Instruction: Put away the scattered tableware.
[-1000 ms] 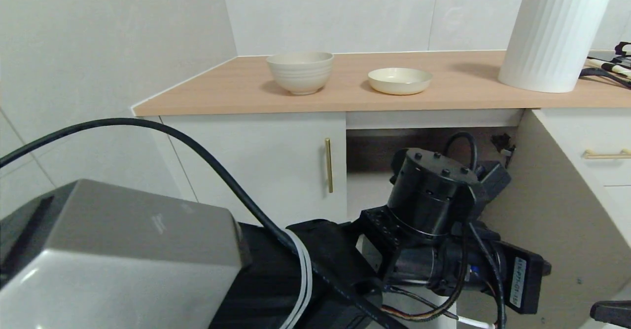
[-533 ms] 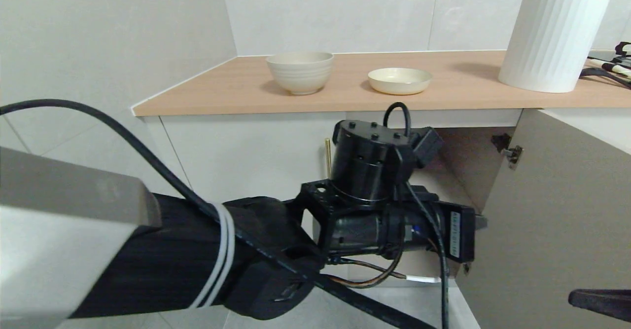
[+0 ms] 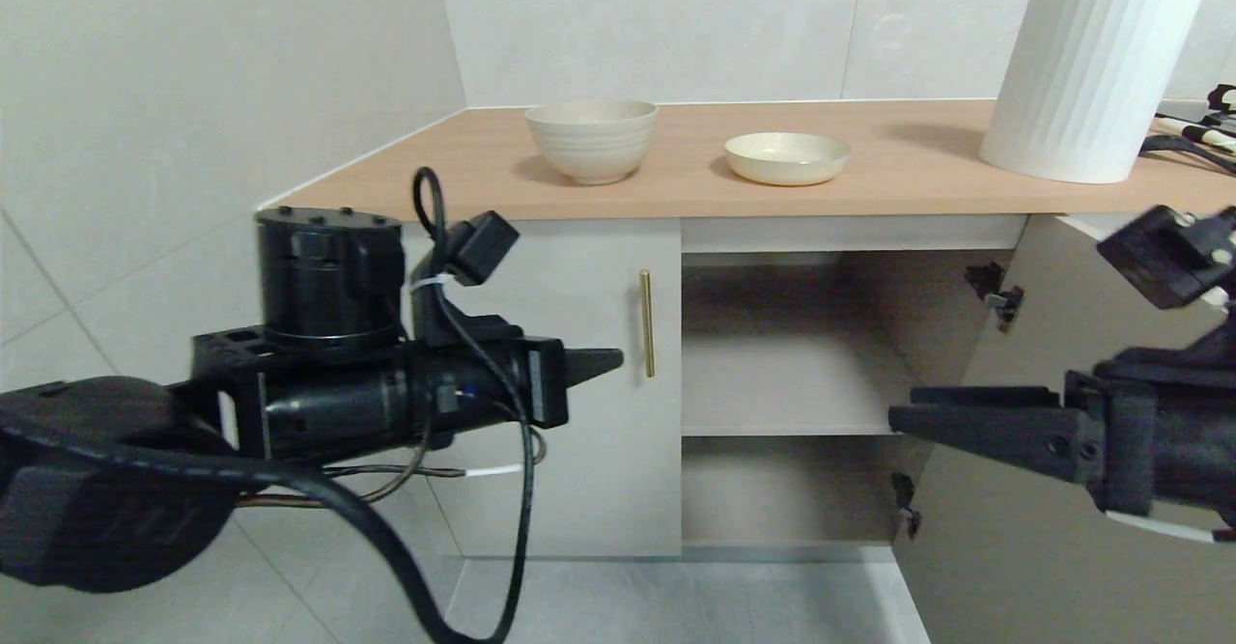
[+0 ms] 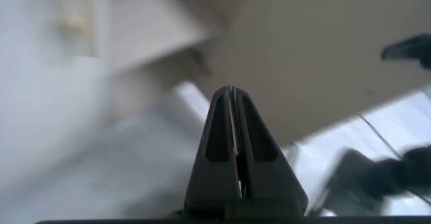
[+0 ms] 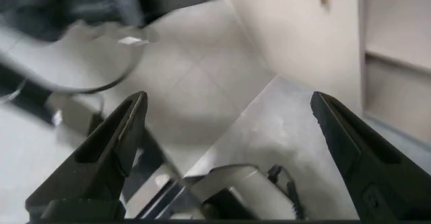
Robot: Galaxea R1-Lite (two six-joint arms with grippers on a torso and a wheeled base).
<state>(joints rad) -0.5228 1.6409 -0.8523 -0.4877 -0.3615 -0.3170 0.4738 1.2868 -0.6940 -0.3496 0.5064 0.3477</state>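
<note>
A cream ribbed bowl [image 3: 591, 140] and a shallow cream dish [image 3: 786, 157] stand on the wooden countertop [image 3: 463, 181], near its front edge. My left gripper [image 3: 597, 363] hangs below the counter in front of the closed left cabinet door [image 3: 570, 393], shut with its fingers pressed together and holding nothing; the left wrist view shows the same gripper [image 4: 231, 99] over the floor. My right gripper [image 3: 908, 419] is at the right, level with the open cabinet; in the right wrist view that gripper [image 5: 229, 123] is wide open with nothing between its fingers.
The right cabinet door [image 3: 1053, 432] stands swung open, showing bare shelves [image 3: 782, 403]. A brass handle [image 3: 645, 323] is on the closed door. A tall white ribbed container [image 3: 1091, 74] and dark utensils [image 3: 1197, 132] sit at the counter's right. Tiled walls close the left corner.
My left arm has swung from the middle, in front of the open cabinet, out to the left. My right gripper has come further into view at the right.
</note>
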